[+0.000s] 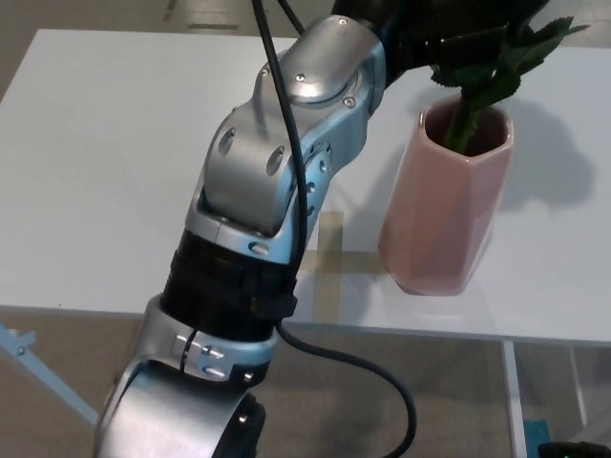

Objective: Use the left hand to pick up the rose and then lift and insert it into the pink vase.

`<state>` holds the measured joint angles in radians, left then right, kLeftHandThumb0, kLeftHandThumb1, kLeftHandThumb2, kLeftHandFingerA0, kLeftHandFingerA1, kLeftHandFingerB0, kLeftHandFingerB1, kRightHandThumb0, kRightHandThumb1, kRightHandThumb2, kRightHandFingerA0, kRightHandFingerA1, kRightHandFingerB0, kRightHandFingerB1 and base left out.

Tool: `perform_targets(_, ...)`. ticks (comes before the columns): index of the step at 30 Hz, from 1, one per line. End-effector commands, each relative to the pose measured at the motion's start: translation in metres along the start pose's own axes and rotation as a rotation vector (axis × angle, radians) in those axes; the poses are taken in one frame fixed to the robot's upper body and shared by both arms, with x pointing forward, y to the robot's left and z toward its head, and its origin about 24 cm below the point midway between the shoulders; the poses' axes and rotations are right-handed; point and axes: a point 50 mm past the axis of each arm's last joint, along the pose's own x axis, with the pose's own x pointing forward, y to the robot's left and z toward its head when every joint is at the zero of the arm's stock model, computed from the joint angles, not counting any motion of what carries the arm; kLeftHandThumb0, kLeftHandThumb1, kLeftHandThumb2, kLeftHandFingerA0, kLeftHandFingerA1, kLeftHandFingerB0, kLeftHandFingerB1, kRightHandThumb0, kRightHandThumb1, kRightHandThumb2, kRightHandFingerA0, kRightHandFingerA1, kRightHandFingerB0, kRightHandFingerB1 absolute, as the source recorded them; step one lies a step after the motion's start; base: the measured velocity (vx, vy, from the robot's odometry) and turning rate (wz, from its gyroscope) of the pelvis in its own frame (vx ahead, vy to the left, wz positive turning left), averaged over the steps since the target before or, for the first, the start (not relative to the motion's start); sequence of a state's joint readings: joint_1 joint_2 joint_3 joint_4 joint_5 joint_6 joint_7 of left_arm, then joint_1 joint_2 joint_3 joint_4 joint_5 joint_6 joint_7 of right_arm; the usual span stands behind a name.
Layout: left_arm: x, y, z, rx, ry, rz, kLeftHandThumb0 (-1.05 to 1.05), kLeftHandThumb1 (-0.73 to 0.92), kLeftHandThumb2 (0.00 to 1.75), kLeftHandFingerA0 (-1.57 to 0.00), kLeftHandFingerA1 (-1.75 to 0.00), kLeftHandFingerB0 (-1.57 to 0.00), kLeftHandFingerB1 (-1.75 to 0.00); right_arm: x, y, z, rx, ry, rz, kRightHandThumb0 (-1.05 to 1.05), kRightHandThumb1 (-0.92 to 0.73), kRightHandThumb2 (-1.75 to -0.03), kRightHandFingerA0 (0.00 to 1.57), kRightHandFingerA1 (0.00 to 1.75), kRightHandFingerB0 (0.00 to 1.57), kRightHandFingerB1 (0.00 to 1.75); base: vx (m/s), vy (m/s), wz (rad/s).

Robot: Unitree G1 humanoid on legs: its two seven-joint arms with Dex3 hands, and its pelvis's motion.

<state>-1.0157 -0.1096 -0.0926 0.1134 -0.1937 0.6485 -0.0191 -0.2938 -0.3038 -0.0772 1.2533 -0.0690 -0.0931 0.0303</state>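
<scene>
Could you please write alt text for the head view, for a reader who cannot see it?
The robot's left hand, black and at the top edge, holds a rose by its green stem, whose lower end is inside the mouth of a pink vase. The vase stands upright on a white table, and the silver left arm fills the foreground.

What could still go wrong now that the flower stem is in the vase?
1. The left hand grips the rose just above the rim; pulling away sideways could tip the pink vase.
2. The vase stands close to the table front edge, so a nudge might send it off.
3. The stem leans; once released, the rose may flop against the rim.
</scene>
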Motion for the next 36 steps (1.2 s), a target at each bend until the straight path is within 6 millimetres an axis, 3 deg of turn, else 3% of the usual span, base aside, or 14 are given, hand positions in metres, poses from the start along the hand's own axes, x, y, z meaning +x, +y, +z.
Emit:
perform_targets(1, -0.001, -0.018, -0.015, -0.076, 0.004, -0.034, -0.23, 0.81, 0.66, -0.98, -1.37, -0.84, -0.84, 0.000, -0.001, -0.003, 0.002, 0.020, 0.006, -0.33, -0.66, -0.59, 0.58, 0.41, 0.53, 0.39, 0.00, 0.000, 0.00)
perform_targets(17, -0.012, -0.019, -0.036, -0.045, 0.038, -0.059, -0.24, 0.81, 0.65, -1.02, -1.31, -0.84, -0.81, 0.000, -0.002, -0.003, -0.004, 0.016, 0.006, -0.33, -0.66, -0.59, 0.57, 0.41, 0.53, 0.39, 0.00, 0.000, 0.00)
perform_targets(20, -0.014, -0.015, -0.042, -0.044, 0.056, -0.058, -0.24, 0.80, 0.64, -1.09, -1.28, -0.88, -0.59, -0.001, -0.002, -0.003, -0.004, 0.014, 0.009, -0.33, -0.66, -0.59, 0.57, 0.41, 0.53, 0.39, 0.00, 0.000, 0.00)
perform_targets(21, -0.015, -0.014, -0.044, -0.037, 0.059, -0.056, -0.27, 0.76, 0.62, -1.13, -0.99, -0.77, -0.48, 0.000, -0.002, -0.003, -0.005, 0.014, 0.008, -0.33, -0.66, -0.59, 0.57, 0.41, 0.53, 0.39, 0.00, 0.000, 0.00)
perform_targets(22, -0.017, -0.012, -0.047, -0.028, 0.062, -0.055, -0.33, 0.71, 0.62, -1.07, -0.66, -0.57, -0.41, -0.001, -0.002, -0.003, -0.006, 0.014, 0.009, -0.33, -0.66, -0.59, 0.57, 0.41, 0.52, 0.39, 0.00, 0.000, 0.00)
perform_targets(23, -0.017, -0.012, -0.047, -0.026, 0.063, -0.055, -0.33, 0.71, 0.62, -1.07, -0.66, -0.57, -0.41, -0.001, -0.002, -0.003, -0.007, 0.013, 0.009, -0.33, -0.66, -0.59, 0.57, 0.41, 0.52, 0.39, 0.00, 0.000, 0.00)
perform_targets(24, -0.019, -0.011, -0.049, -0.007, 0.075, -0.067, -0.45, 0.66, 0.61, -0.58, -0.41, -0.20, -0.29, -0.001, -0.002, -0.003, -0.004, 0.015, 0.011, -0.33, -0.66, -0.59, 0.57, 0.41, 0.52, 0.39, 0.00, 0.000, 0.00)
perform_targets(25, -0.020, -0.010, -0.051, 0.003, 0.079, -0.081, -0.62, 0.48, 0.76, -0.09, -0.40, -0.05, -0.23, -0.001, -0.001, -0.003, -0.006, 0.015, 0.012, -0.33, -0.66, -0.59, 0.57, 0.41, 0.52, 0.39, 0.00, 0.000, 0.00)
perform_targets(26, -0.021, -0.007, -0.053, 0.038, 0.083, -0.109, -0.83, 0.48, 0.86, 0.00, -0.04, 0.00, 0.00, -0.001, -0.001, -0.003, -0.013, 0.013, 0.014, -0.33, -0.66, -0.59, 0.57, 0.41, 0.52, 0.39, 0.00, 0.000, 0.00)
perform_targets(31, -0.025, 0.004, -0.049, 0.067, 0.076, -0.137, -0.90, 0.55, 0.58, 0.00, 0.00, 0.00, -0.01, 0.000, -0.001, -0.002, -0.015, 0.009, 0.015, -0.33, -0.66, -0.59, 0.57, 0.41, 0.52, 0.39, 0.00, 0.000, 0.00)
perform_targets(32, -0.024, 0.007, -0.047, 0.072, 0.072, -0.138, -0.82, 0.45, 0.86, 0.00, 0.00, 0.00, -0.01, 0.000, -0.002, 0.000, -0.021, 0.007, 0.012, -0.33, -0.66, -0.59, 0.56, 0.41, 0.52, 0.39, 0.00, 0.000, 0.00)
perform_targets(34, -0.025, 0.013, -0.044, 0.071, 0.069, -0.135, -0.81, 0.45, 0.86, 0.00, 0.00, 0.00, -0.01, 0.000, -0.003, -0.001, -0.018, 0.009, 0.012, -0.32, -0.66, -0.59, 0.56, 0.41, 0.51, 0.38, 0.00, 0.000, 0.00)
perform_targets(35, -0.025, 0.015, -0.044, 0.075, 0.068, -0.132, -0.88, 0.56, 0.58, 0.00, 0.00, 0.00, -0.01, 0.000, -0.003, 0.000, -0.016, 0.010, 0.012, -0.32, -0.66, -0.60, 0.56, 0.41, 0.52, 0.39, 0.00, 0.000, 0.00)
perform_targets(36, -0.025, 0.016, -0.043, 0.081, 0.066, -0.130, -0.88, 0.56, 0.58, 0.00, 0.00, 0.00, -0.01, 0.000, -0.003, 0.000, -0.016, 0.010, 0.012, -0.32, -0.66, -0.60, 0.56, 0.41, 0.52, 0.39, 0.00, 0.000, 0.00)
